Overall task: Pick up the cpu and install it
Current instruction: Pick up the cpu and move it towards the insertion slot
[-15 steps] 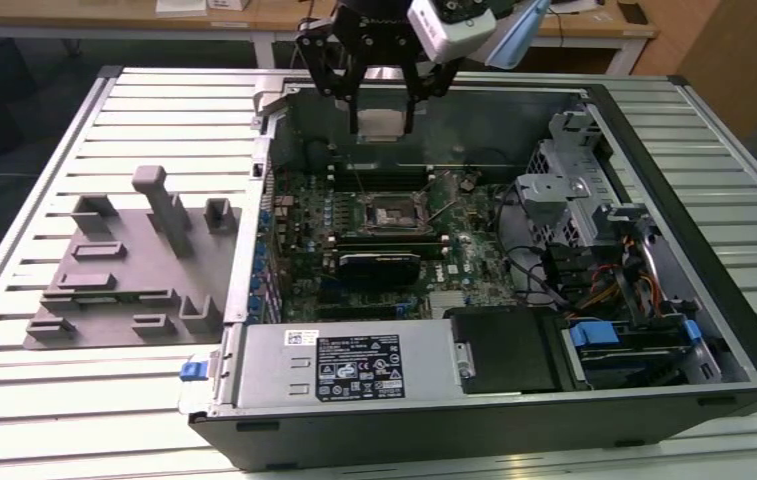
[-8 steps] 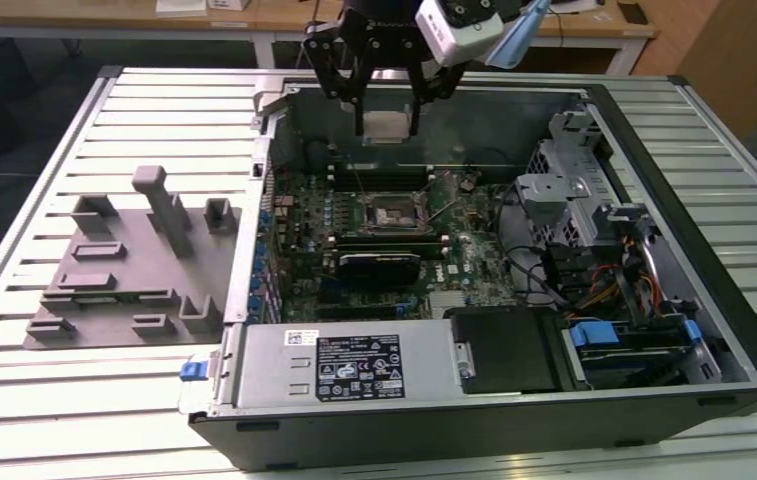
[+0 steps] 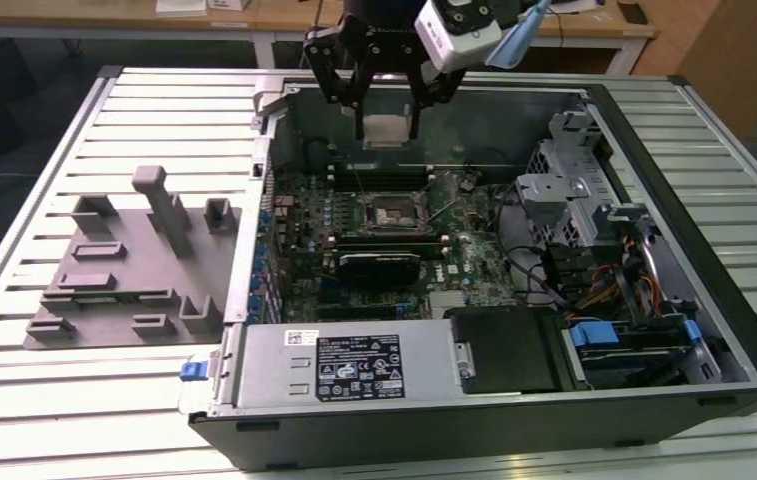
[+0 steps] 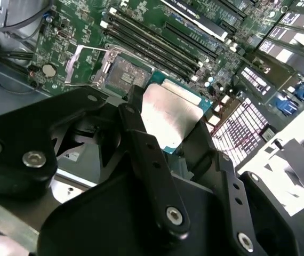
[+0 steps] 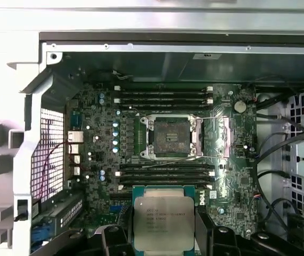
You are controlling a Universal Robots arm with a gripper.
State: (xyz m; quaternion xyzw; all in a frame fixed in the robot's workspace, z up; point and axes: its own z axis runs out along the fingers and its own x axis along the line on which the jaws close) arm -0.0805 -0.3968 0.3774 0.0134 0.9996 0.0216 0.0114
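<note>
My end effector (image 3: 386,122) is clamped on the cpu (image 3: 386,132) at top centre of the exterior view, up in the air over the open case (image 3: 485,440), so I'd call pickup done and seating not. The first wrist view puts the chip at bottom centre, short of the empty-looking socket (image 5: 170,136) mid-frame. The exterior view adds the slatted surface (image 3: 31,400) and grey fixture (image 3: 125,270) at the exterior view's left.

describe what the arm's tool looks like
The tool is matte black metal: two fingers built from flat linked bars with rounded ends, joined by silver screws. A pale grey boxy camera is mounted by the wrist, with a light blue piece beside it.
</note>
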